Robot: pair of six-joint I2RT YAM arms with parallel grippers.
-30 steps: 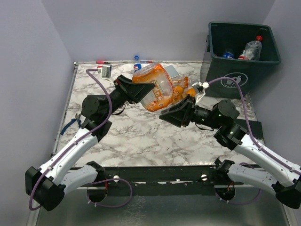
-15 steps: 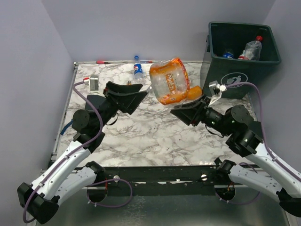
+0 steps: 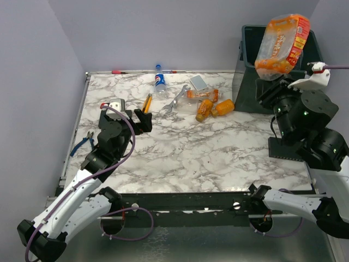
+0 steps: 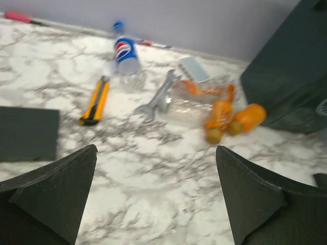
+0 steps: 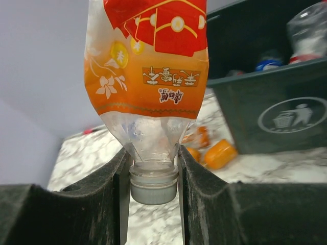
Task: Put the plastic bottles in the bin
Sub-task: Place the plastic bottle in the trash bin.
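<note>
At the near left of the marble-patterned table [image 3: 218,158], the left gripper [image 4: 156,149] hovers with its two dark fingers spread wide and nothing between them. Its wrist camera looks across bare marble to a yellow-handled tool [image 4: 95,101], a silver wrench [image 4: 159,94] and a blue-labelled clear bottle [image 4: 125,51] standing upright. Only the overhead view shows the blue-handled pliers [image 3: 82,143] by the table's left edge. On the right, the right gripper [image 5: 153,173] is clamped on the neck of a large clear plastic bottle with an orange and red label [image 5: 153,76], held high with its cap end lowermost. The grey cap pinched between the fingers is plain in the right wrist view and not clear from overhead. Past the wrench, two small orange bottles [image 3: 222,107] lie side by side, near a clear one with an orange label [image 3: 199,94]. At the far right corner stands the dark green square plastic bin [image 5: 240,122]. From overhead the held bottle covers much of its opening, so whether it is above the bin cannot be told; the wrist view shows bottles [image 5: 311,30] lying inside.
</note>
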